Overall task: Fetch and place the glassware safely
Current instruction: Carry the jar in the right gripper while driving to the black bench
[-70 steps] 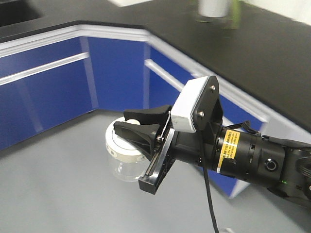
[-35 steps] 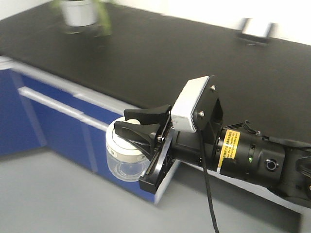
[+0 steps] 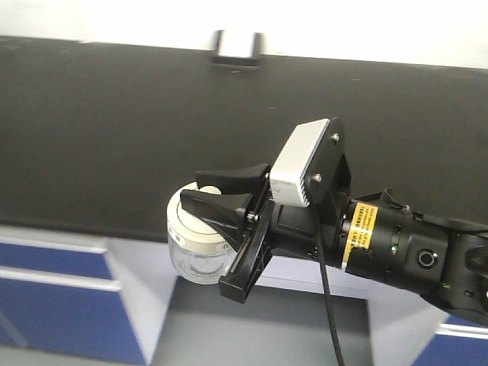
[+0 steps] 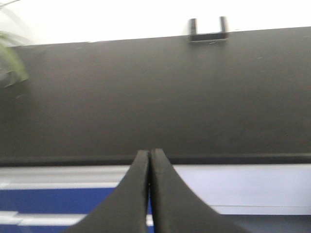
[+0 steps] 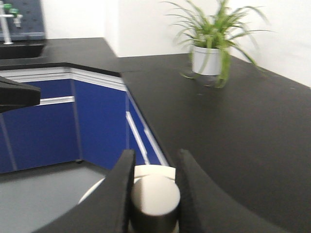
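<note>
where the right gripper (image 3: 194,188) reaches out, its two black curved fingers (image 5: 119,189) are clamped on the round knob (image 5: 154,191) of a lid (image 3: 191,232), one finger on each side. lid is cream-white, flat and round, and sits on a small squat glass jar (image 3: 194,263). the jar hangs under the fingers in the air, touching no surface, level with the front edge of the counter (image 3: 114,137). the glass is clear with a thick rounded base; only the pale cabinet trim behind shows through it, and i cannot tell what it holds.

a white box-shaped camera housing (image 3: 301,164) sits on the wrist just behind the fingers.

left gripper (image 4: 149,162): tapered black fingers pressed together tip to tip with nothing between them, pointing at the same counter.

the counter is matte black, broad and flat, with a white strip under its edge. a small dark u-shaped bracket (image 3: 238,49) stands at its far edge against the white wall. blue cabinet fronts (image 3: 53,313) with pale rails run below it, above a grey floor (image 5: 39,194).

the right wrist view shows a white pot (image 5: 206,60) on the counter, well away from the jar, holding a green strap-leaved plant (image 5: 214,24).
</note>
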You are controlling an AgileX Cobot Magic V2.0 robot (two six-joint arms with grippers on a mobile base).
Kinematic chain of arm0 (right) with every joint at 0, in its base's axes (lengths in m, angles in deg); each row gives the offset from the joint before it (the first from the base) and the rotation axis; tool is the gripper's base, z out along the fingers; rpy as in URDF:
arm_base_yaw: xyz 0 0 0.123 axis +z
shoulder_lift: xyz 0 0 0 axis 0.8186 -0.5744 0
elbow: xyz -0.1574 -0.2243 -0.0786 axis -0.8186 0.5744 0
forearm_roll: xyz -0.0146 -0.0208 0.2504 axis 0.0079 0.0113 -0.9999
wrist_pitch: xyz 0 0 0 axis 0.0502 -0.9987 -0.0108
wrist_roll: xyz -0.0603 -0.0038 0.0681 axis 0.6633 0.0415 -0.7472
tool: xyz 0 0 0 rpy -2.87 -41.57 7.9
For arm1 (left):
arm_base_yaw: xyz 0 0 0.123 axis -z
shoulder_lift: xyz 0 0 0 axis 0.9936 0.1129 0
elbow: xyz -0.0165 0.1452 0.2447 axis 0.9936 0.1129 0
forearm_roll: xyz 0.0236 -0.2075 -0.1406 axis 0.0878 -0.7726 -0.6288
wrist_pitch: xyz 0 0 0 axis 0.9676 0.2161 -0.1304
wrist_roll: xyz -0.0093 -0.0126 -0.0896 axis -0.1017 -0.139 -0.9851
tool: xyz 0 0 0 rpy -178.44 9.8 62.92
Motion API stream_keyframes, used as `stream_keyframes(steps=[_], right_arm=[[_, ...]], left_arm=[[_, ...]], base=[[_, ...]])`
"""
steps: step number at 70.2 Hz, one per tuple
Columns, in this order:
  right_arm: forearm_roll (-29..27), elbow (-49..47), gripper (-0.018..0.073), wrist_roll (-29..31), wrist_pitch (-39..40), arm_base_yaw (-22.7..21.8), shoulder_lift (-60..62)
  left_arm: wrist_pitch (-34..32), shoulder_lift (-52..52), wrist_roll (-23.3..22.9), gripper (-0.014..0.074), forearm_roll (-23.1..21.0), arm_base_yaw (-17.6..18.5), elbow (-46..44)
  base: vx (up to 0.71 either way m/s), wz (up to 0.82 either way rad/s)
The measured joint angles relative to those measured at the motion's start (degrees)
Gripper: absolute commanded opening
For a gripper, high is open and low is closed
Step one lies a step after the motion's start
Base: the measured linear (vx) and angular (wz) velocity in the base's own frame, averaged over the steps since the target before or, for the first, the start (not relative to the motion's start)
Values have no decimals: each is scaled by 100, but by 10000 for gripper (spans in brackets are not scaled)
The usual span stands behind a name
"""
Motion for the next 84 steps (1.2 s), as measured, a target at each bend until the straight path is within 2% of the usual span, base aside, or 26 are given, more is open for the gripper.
stream_keyframes(steps=[24,84], right_arm=[[0,0,-4,0,0,0,0],[0,0,-4,0,-42,0,0]], left_arm=[[0,0,0,-7,0,0,0],[0,0,0,-7,0,0,0]], base=[[13,-36],[13,-6]])
